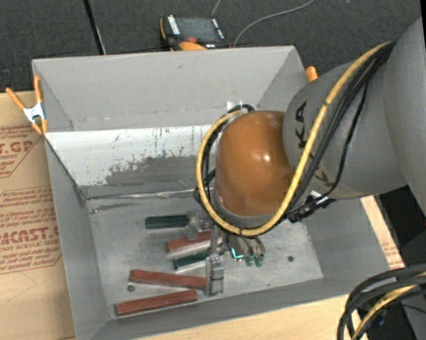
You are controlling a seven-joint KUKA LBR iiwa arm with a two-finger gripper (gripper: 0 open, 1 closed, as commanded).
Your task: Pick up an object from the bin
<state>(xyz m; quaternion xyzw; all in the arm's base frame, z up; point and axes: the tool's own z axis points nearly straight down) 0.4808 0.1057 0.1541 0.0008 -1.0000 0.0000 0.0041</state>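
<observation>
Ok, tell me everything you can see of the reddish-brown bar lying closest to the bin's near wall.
The reddish-brown bar is a long, thin, flat strip with straight edges, possibly wood or plastic. It lies flat on the floor of the bin, running nearly along the near wall, in the left front corner. A second similar bar lies just behind it. Whether their right ends touch is unclear.

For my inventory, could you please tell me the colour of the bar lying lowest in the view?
That bar is reddish brown, clearest in the camera view.
</observation>
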